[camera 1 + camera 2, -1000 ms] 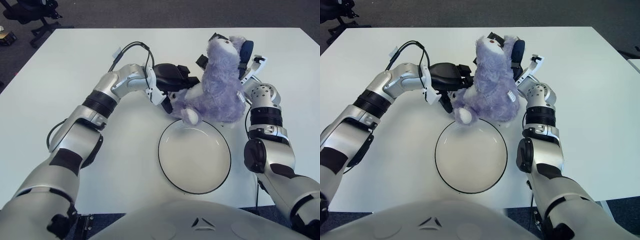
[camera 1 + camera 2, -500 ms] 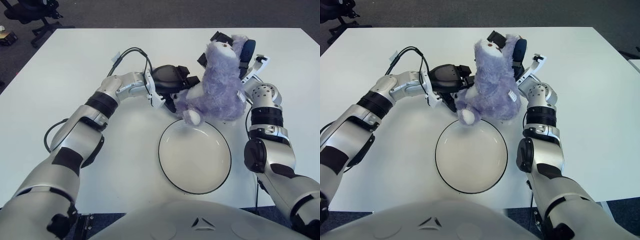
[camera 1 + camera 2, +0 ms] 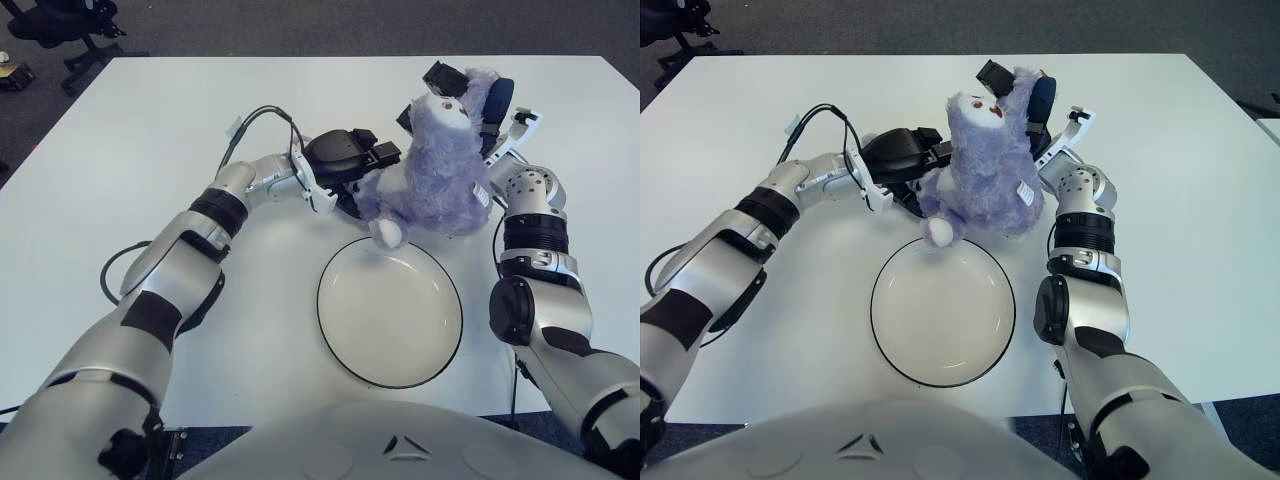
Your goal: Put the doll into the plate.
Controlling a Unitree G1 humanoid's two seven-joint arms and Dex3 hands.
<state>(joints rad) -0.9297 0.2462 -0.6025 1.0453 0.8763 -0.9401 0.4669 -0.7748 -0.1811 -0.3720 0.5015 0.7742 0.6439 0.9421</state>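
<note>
A fluffy purple doll [image 3: 435, 170] sits upright just beyond the far rim of the round white plate [image 3: 390, 320], and one pale foot hangs over that rim. My left hand [image 3: 358, 165] presses against the doll's left side with its dark fingers curled on the fur. My right hand [image 3: 468, 88] is behind the doll's head and back, fingers wrapped around the top. The doll is held between the two hands and hides much of the right one. The plate holds nothing.
The white table [image 3: 150, 130] stretches wide on the left and far side. A black office chair [image 3: 60, 25] stands on the dark floor past the far left corner. A black cable [image 3: 262, 112] loops over my left forearm.
My left hand has slid right and further from me along the doll's side. The doll has shifted slightly back and right, its head now leaning left. The plate has not moved.
</note>
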